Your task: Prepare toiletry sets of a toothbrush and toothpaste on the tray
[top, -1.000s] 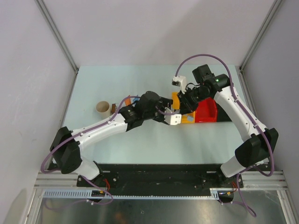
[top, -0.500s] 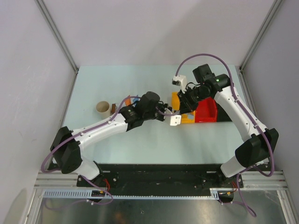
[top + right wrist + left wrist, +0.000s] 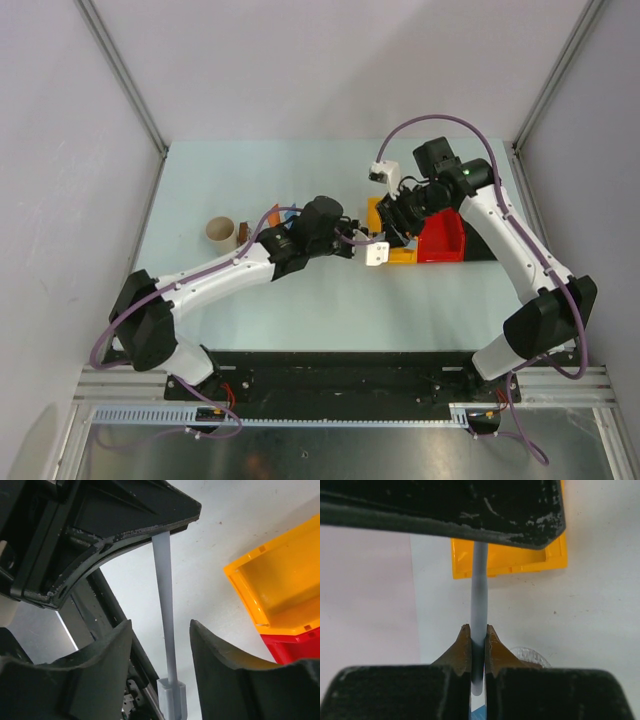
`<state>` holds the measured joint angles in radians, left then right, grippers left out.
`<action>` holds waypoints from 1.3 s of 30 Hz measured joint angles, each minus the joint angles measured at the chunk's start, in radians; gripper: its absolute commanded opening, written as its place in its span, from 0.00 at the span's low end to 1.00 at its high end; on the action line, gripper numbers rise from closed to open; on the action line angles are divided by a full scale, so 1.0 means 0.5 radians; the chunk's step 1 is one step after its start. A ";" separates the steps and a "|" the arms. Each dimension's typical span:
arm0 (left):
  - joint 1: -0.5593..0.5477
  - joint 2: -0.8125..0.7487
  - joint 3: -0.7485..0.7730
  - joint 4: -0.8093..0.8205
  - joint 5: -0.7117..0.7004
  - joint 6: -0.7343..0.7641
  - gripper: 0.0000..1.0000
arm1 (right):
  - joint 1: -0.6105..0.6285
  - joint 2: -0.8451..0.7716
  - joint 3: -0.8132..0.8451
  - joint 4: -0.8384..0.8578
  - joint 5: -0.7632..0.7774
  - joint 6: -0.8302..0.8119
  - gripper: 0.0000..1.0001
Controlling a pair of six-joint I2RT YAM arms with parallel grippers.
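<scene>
The toothbrush [image 3: 479,600], a thin whitish stick, runs between the two grippers above the table. My left gripper [image 3: 477,635] is shut on one end of it. My right gripper [image 3: 160,625] is open, and the toothbrush [image 3: 165,595] passes through the gap without touching its fingers [image 3: 120,645]. In the top view the grippers meet beside the yellow bin: left gripper [image 3: 362,238], right gripper [image 3: 395,224]. The tray [image 3: 246,231] lies under the left forearm, mostly hidden, with an orange toothpaste [image 3: 272,214] tube showing on it.
A yellow bin [image 3: 402,256] and a red bin [image 3: 442,240] stand side by side at the right; the yellow bin [image 3: 280,590] shows empty in the right wrist view. A beige cup [image 3: 220,230] stands left of the tray.
My left gripper has shut on the toothbrush, and then my right gripper has opened and let it go. The arms have hardly moved.
</scene>
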<state>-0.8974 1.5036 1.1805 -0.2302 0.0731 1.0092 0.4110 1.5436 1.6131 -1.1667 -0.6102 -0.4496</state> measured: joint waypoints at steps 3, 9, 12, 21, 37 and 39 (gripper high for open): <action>0.000 0.000 0.000 0.017 -0.002 -0.036 0.00 | -0.023 -0.001 0.019 -0.005 -0.001 0.008 0.65; 0.000 0.000 -0.001 0.022 -0.001 -0.100 0.00 | -0.146 -0.008 0.159 0.011 -0.001 0.027 0.69; 0.000 0.000 -0.002 0.023 -0.004 -0.152 0.00 | -0.230 -0.028 0.242 0.053 -0.002 0.064 0.70; 0.046 -0.015 0.012 0.021 0.030 -0.585 0.00 | -0.469 -0.293 0.252 0.387 -0.007 0.266 0.72; 0.338 -0.100 0.259 0.152 0.314 -1.668 0.00 | -0.490 -0.606 0.050 0.909 -0.142 0.529 0.74; 0.354 -0.124 0.264 0.201 0.371 -1.798 0.00 | -0.486 -0.606 0.013 0.973 -0.201 0.577 0.73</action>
<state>-0.7204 1.4414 1.3125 -0.1295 0.2584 0.1104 0.1680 1.2407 1.6196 -0.6804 -0.7109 -0.1612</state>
